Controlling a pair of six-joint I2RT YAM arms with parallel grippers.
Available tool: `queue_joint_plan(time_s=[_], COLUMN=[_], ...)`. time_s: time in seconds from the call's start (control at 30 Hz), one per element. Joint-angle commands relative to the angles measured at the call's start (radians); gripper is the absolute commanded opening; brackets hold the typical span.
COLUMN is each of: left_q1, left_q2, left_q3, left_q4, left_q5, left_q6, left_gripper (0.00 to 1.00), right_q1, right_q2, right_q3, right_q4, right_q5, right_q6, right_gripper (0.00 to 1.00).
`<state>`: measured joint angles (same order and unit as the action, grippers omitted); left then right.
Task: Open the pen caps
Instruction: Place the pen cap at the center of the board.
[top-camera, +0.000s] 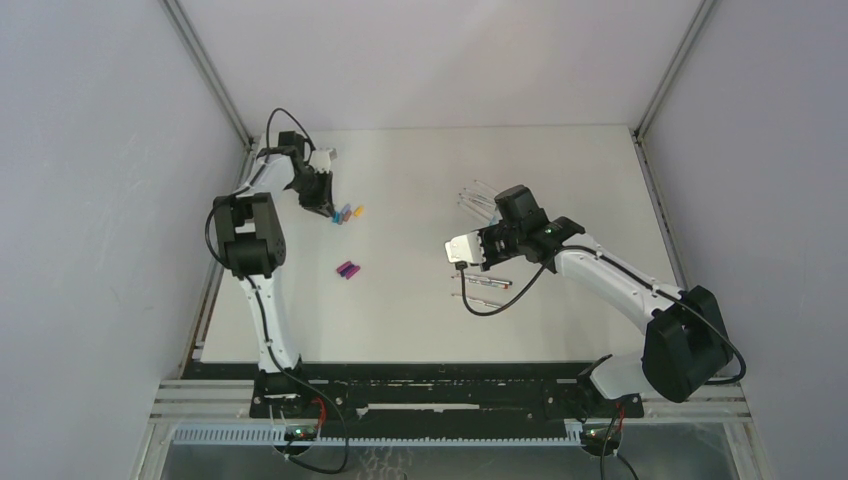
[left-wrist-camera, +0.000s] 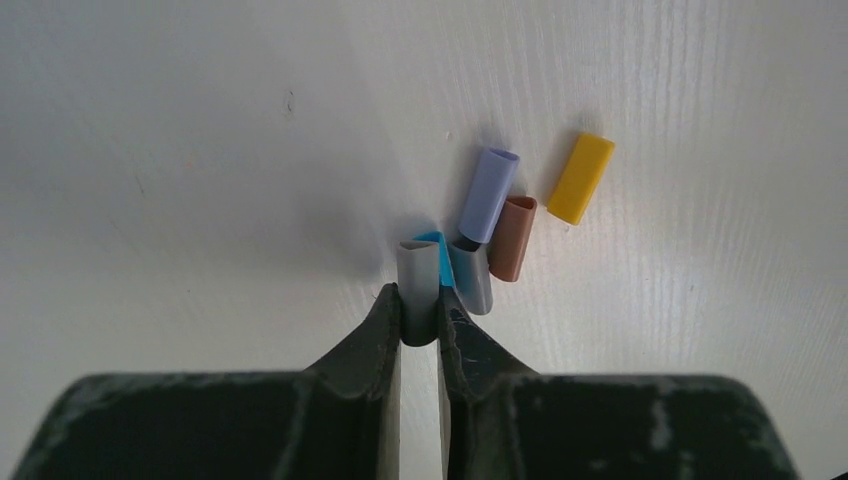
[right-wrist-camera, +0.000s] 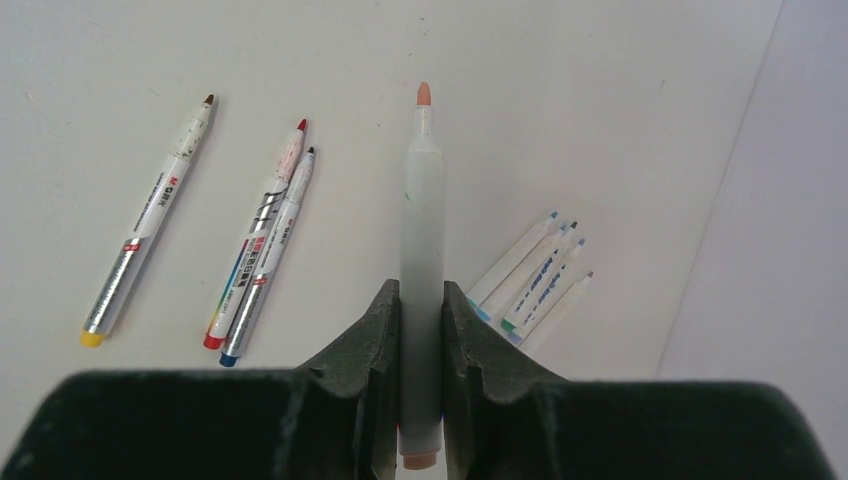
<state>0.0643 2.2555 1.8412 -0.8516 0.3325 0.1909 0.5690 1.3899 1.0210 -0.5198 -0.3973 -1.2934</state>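
Note:
My left gripper (left-wrist-camera: 420, 300) is shut on a small grey pen cap (left-wrist-camera: 417, 262), held low over the table among other caps. A blue cap (left-wrist-camera: 436, 243), a second grey cap (left-wrist-camera: 474, 285), a lavender cap (left-wrist-camera: 488, 193), a brown cap (left-wrist-camera: 512, 238) and a yellow cap (left-wrist-camera: 580, 178) lie just beyond it. In the top view this left gripper (top-camera: 322, 205) is at the far left beside that cap cluster (top-camera: 347, 212). My right gripper (right-wrist-camera: 421, 295) is shut on a white pen (right-wrist-camera: 421, 200) whose orange tip is bare. In the top view the right gripper (top-camera: 487, 250) is at mid-table.
Three caps, purple-magenta and dark blue, lie together left of centre. Three uncapped silver pens (right-wrist-camera: 262, 240) lie left of the held pen, and several uncapped white pens (right-wrist-camera: 530, 280) lie to its right. The enclosure wall (right-wrist-camera: 770, 250) is close on the right.

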Motion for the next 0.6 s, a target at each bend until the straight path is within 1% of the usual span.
queue_joint_plan(time_s=[0.0, 0.13, 0.43, 0.57], left_q1=[0.012, 0.018, 0.026, 0.027], left_q2=[-0.006, -0.019, -0.048, -0.062], left_q3=[0.046, 0.044, 0.029, 0.023], left_q4=[-0.012, -0.013, -0.013, -0.014], left_q5=[0.040, 0.055, 0.079, 0.085], left_q6=[-0.017, -0.017, -0.018, -0.016], left_gripper=[0.18, 0.23, 0.28, 0.30], right_q1=[0.000, -0.003, -0.013, -0.028], right_q2=[0.012, 0.031, 0.061, 0.077], right_q3=[0.036, 0.036, 0.036, 0.040], right_q4=[0.051, 0.078, 0.129, 0.164], right_q5=[0.011, 0.015, 0.011, 0.001], right_q6=[0.037, 0.067, 0.126, 0.181], right_gripper=[0.00, 0.00, 0.01, 0.02])
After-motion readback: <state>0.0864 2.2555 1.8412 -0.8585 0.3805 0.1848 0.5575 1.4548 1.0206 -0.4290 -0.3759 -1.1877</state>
